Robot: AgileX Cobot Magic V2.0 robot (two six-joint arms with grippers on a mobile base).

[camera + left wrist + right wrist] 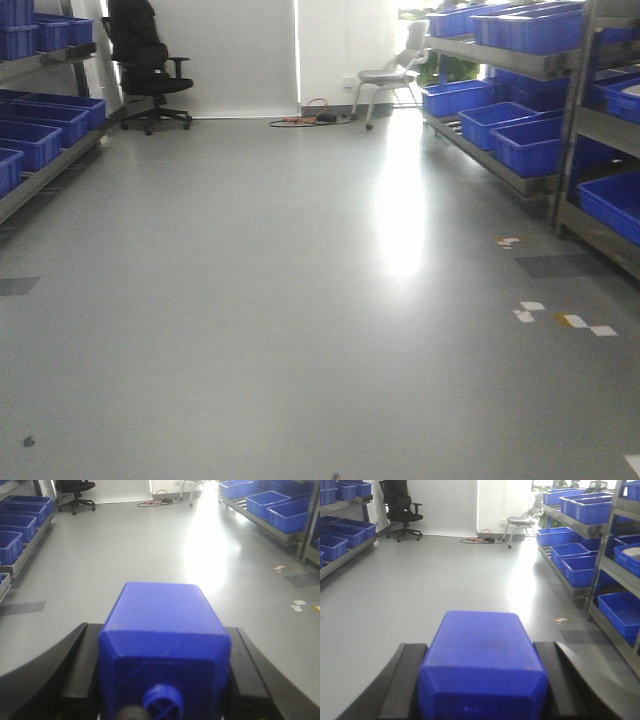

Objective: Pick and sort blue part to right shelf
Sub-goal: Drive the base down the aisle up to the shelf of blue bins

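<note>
L gripper point(161, 630) clamps blue part point(165, 667); R gripper point(479, 647) clamps blue block point(482, 672); both held level.

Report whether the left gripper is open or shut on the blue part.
Shut on it. On the left gripper, black fingers press both sides of the blue part, cap towards the camera.

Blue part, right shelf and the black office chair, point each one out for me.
blue part point(165, 625): left wrist view, on its broad upper face.
right shelf point(520, 62): front view, on the upper steel rail.
black office chair point(160, 87): front view, on its seat.
</note>
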